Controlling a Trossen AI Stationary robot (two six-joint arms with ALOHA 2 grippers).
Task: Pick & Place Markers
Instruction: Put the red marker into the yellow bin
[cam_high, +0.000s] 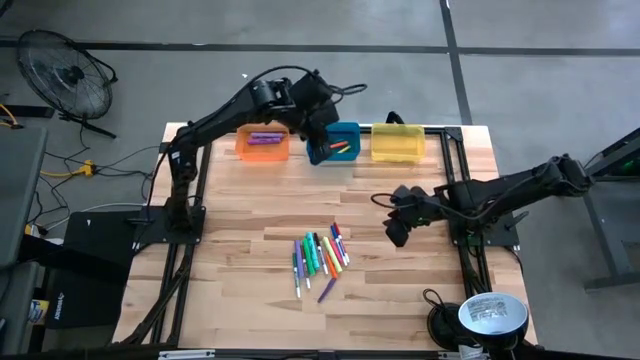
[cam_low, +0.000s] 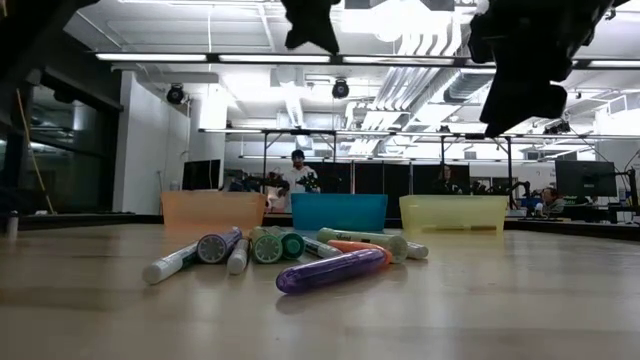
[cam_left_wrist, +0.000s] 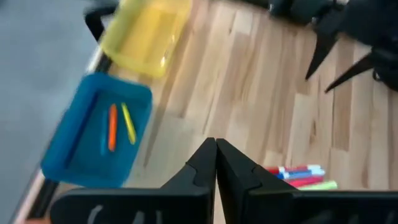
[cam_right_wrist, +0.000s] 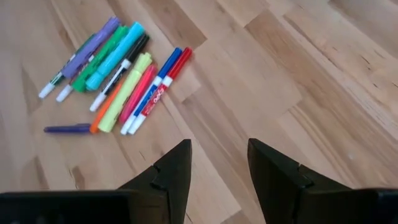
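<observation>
Several markers (cam_high: 320, 255) lie side by side on the wooden table near its middle; they also show in the right wrist view as the marker pile (cam_right_wrist: 118, 74). A purple marker (cam_low: 330, 270) lies nearest the front. My left gripper (cam_left_wrist: 216, 152) is shut on nothing and hangs high over the blue bin (cam_high: 335, 143). In that blue bin (cam_left_wrist: 74, 149) lie an orange marker (cam_left_wrist: 112, 126) and a yellow marker (cam_left_wrist: 128, 122). My right gripper (cam_right_wrist: 217, 162) is open and empty, above the table to the right of the pile.
An orange bin (cam_high: 263, 143) holding two purple markers and a yellow bin (cam_high: 397, 142) flank the blue one along the far edge. Bare wood lies between the bins and the pile. A lamp (cam_high: 492, 312) stands at the near right corner. People sit in the room beyond.
</observation>
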